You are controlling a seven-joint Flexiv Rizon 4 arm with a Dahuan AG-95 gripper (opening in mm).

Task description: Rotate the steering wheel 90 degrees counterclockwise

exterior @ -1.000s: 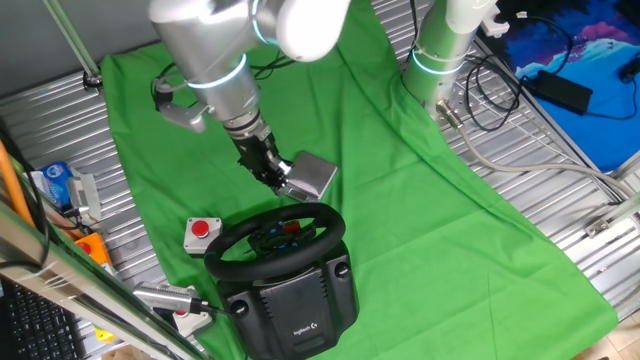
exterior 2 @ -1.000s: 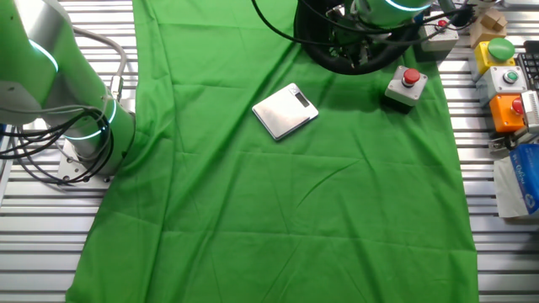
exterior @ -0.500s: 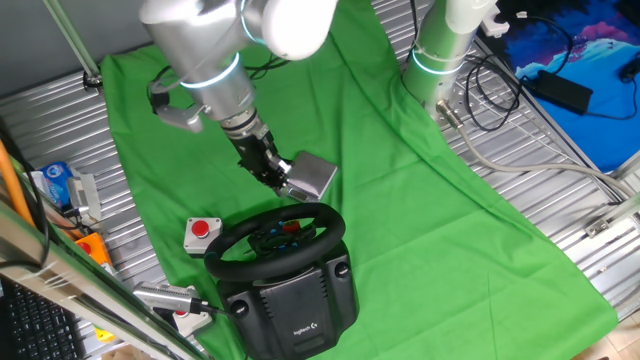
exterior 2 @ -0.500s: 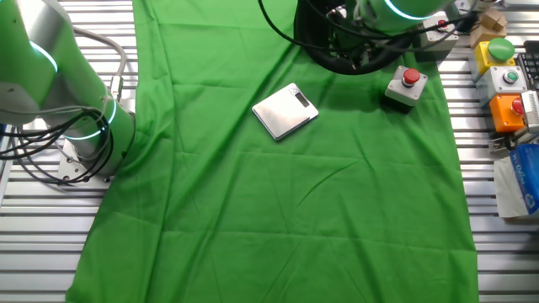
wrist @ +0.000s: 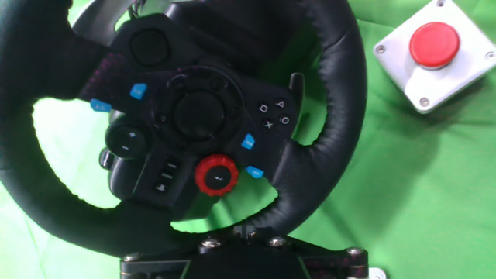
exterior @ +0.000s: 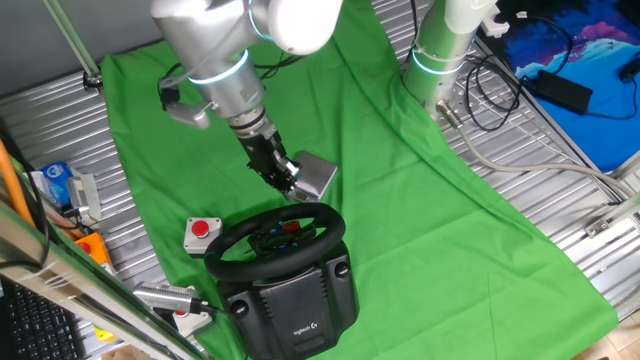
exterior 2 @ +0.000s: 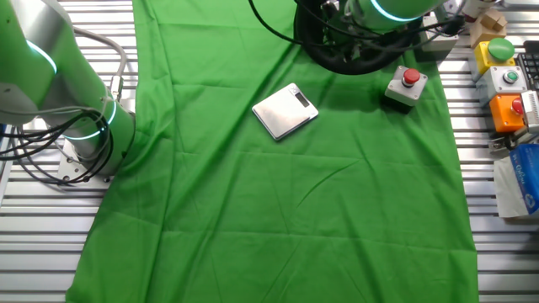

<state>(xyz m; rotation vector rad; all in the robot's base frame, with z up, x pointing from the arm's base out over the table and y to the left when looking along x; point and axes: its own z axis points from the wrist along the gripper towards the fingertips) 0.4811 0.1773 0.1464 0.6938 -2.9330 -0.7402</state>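
The arm's gripper (exterior: 290, 185) hovers just behind the black, thick-rimmed round steering wheel (exterior: 275, 243) on the green-draped tabletop (exterior: 420, 200), and its jaws are closed.

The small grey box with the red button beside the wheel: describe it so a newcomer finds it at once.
Start at the green cloth and find the black steering wheel near its edge. Right beside the rim, on the cloth, sits the small grey box. Unlike the flat silver plate nearby, it carries one round red button on top.
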